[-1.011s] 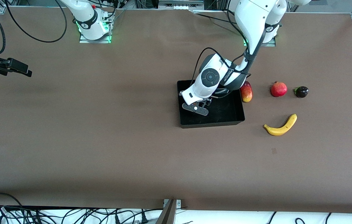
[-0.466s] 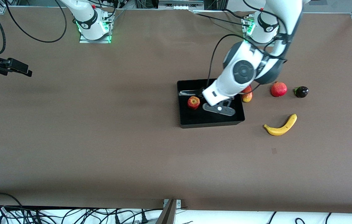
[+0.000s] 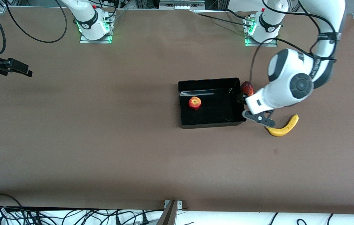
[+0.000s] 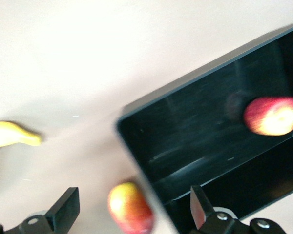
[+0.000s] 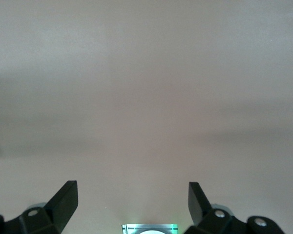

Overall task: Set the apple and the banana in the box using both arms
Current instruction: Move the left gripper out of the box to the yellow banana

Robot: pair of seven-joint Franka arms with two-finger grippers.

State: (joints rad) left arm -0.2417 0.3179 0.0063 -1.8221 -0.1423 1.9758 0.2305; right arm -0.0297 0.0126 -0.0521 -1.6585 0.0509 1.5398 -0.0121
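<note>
Jaws of the left gripper (image 3: 257, 118) hung spread and empty over the brown surface, between the shallow black plastic box (image 3: 211, 123), holding the small red-and-yellow apple (image 3: 194, 103), and the long curved yellow banana (image 3: 283, 126), which lay just beside them toward the left arm's end, its length slanting away from the front camera. The right gripper (image 5: 132, 204) waited spread near the surface's edge at the right arm's end.

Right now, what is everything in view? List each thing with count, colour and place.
box: one, black, mid-table.
apple: one, red and yellow, in the box, toward the right arm's end.
banana: one, yellow, on the table beside the box, toward the left arm's end.
oval fruit: one, red and yellow, beside the box wall, partly hidden by the arm.
left gripper: one, black, jaws open, between box and banana.
right gripper: one, black, jaws open, waiting at the table edge.
</note>
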